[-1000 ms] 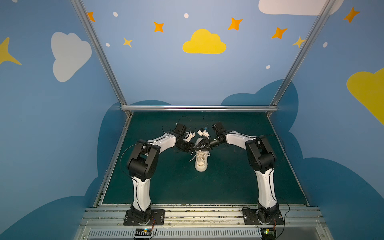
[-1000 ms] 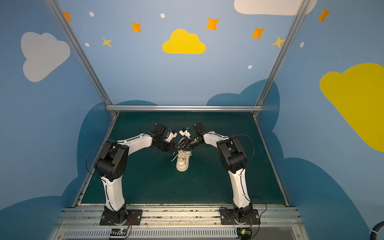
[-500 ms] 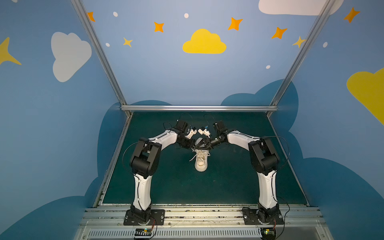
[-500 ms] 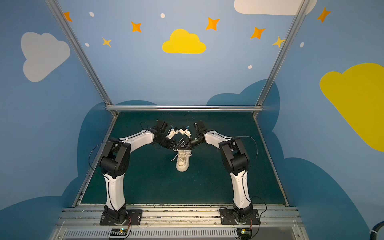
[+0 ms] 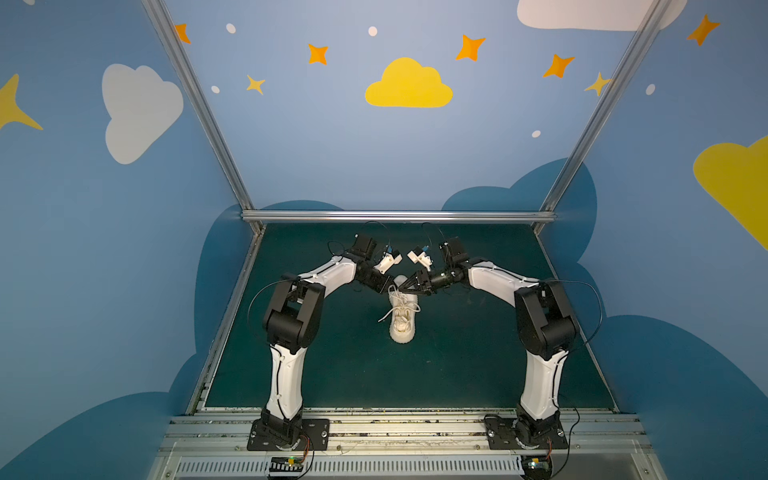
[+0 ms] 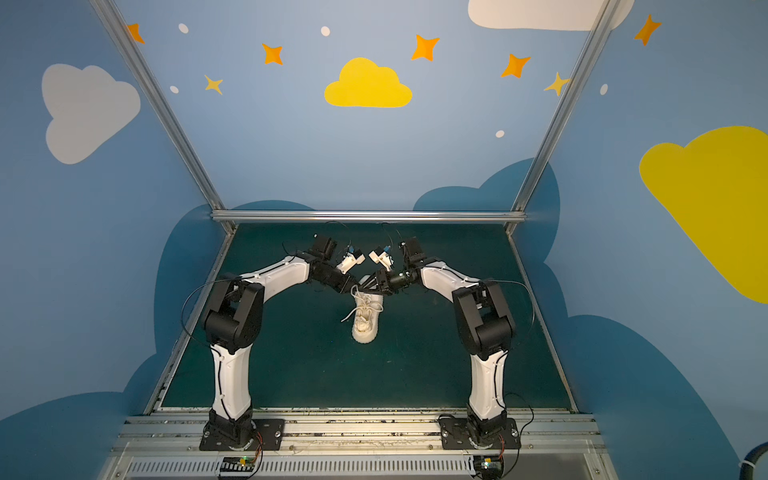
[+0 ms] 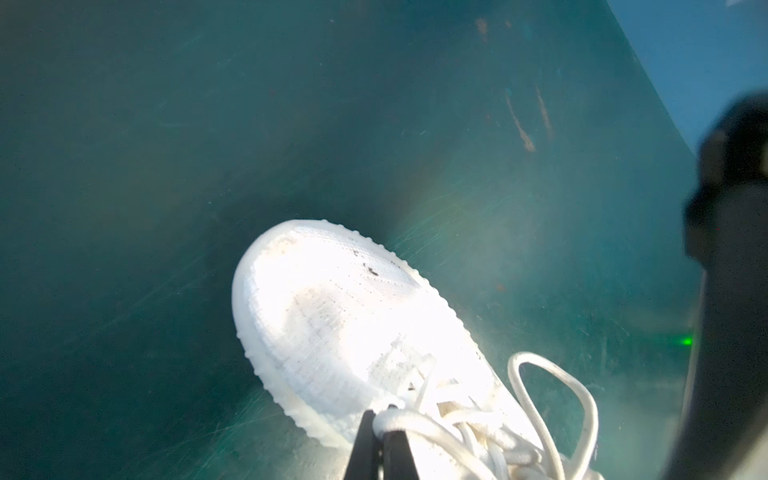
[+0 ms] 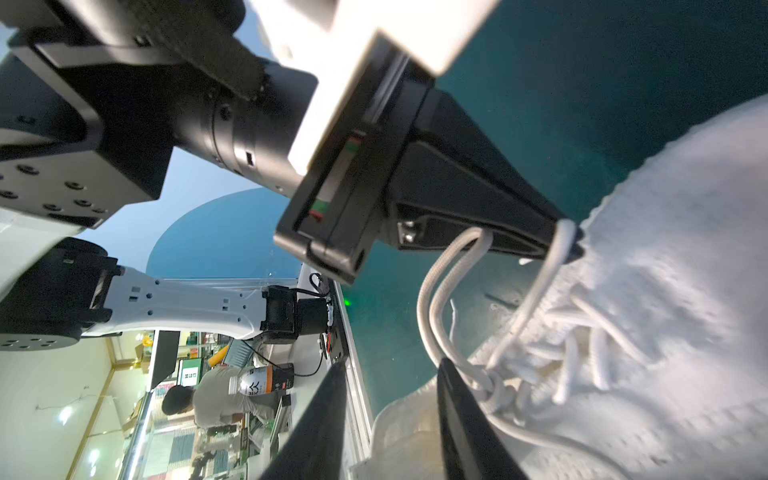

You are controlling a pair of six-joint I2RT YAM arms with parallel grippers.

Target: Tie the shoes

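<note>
A cream-white knit shoe lies mid-mat with its toe toward the back. My left gripper hangs over the lace area, shut on a cream lace that loops over its tips. The right wrist view shows that same left gripper pinching the lace, and a lace loop hanging from it. My right gripper is open over the shoe's toe end. One of its fingers touches the lace knot. No lace lies between its jaws.
A loose lace end trails onto the green mat left of the shoe. An aluminium rail and blue walls close the back and sides. A metal rail with both arm bases runs along the front.
My right gripper's jaws have spread a little wider. The right gripper has drawn slightly away from the left one over the shoe. The left stays shut on the lace.
</note>
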